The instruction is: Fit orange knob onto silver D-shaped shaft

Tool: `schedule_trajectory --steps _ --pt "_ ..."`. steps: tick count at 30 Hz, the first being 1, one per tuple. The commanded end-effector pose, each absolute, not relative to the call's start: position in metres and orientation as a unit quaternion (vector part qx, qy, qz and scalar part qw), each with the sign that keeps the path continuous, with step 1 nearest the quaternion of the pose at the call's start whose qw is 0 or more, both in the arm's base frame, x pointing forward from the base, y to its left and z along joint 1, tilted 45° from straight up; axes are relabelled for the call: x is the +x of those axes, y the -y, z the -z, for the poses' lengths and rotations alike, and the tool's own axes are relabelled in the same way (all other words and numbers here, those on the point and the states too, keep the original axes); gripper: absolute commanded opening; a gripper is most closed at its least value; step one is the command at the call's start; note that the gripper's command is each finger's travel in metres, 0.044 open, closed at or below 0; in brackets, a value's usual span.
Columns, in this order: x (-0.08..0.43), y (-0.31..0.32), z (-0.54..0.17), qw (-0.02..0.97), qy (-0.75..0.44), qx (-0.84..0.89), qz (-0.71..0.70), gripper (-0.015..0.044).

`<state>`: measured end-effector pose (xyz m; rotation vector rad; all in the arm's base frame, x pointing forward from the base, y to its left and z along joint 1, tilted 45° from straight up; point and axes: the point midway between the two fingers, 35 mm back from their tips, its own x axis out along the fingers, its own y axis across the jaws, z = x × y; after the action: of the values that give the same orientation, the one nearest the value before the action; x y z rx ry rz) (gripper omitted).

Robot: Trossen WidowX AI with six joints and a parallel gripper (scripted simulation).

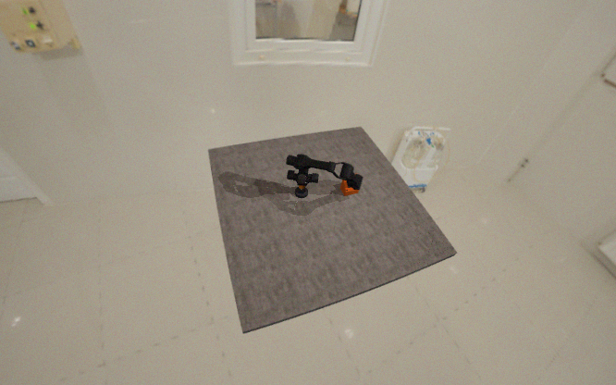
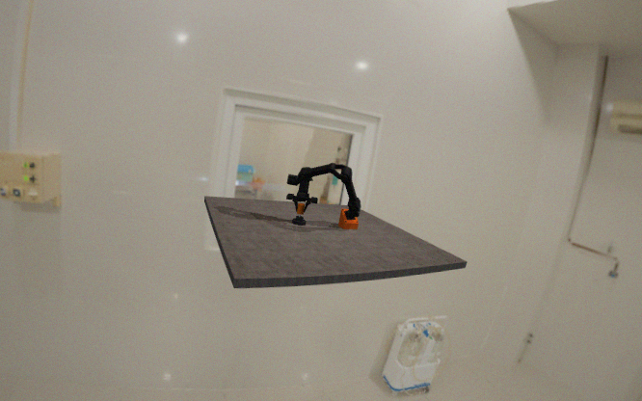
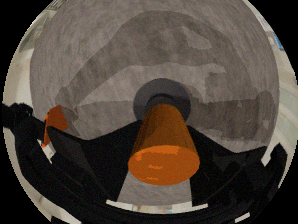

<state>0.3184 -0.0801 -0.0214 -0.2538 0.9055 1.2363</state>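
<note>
The orange knob (image 2: 300,208) (image 3: 164,164) is upright between the fingers of my gripper (image 2: 301,210) (image 3: 163,127), which is shut on it. In the top view only a bit of the knob (image 1: 301,188) shows under the gripper. The dark round pedestal (image 1: 301,192) (image 2: 298,222) (image 3: 142,100) stands on the table right below the knob. In the exterior view the knob is above the pedestal's disc, with a short dark part between them. The silver shaft, its flat side and the knob's hole are hidden or too small to tell.
The arm's orange base (image 1: 349,189) (image 2: 348,219) stands on the grey table (image 1: 329,258) (image 2: 334,253), to the right of the pedestal in the top and exterior views. The black arm arches from it to the gripper. Its shadow falls across the table around the pedestal.
</note>
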Motion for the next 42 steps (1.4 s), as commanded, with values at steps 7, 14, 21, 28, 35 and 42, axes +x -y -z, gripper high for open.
schedule_trajectory --steps 7,14,21,28,35,42 --pt "0.3198 0.0822 0.0198 0.715 -0.406 -0.120 -0.556 0.0000" --pt "0.3180 0.0800 0.0214 0.715 -0.406 -0.120 -0.556 0.0000" --pt "0.3168 0.0791 0.0198 0.715 -0.406 -0.120 -0.556 0.0000" --pt "0.3187 0.0800 0.0197 0.715 -0.406 -0.120 -0.556 0.0000" --pt "0.3194 0.0778 0.0222 0.715 -0.406 -0.120 -0.556 0.0000" --pt "0.3180 0.0796 0.0201 0.715 -0.406 -0.120 -0.556 0.0000"
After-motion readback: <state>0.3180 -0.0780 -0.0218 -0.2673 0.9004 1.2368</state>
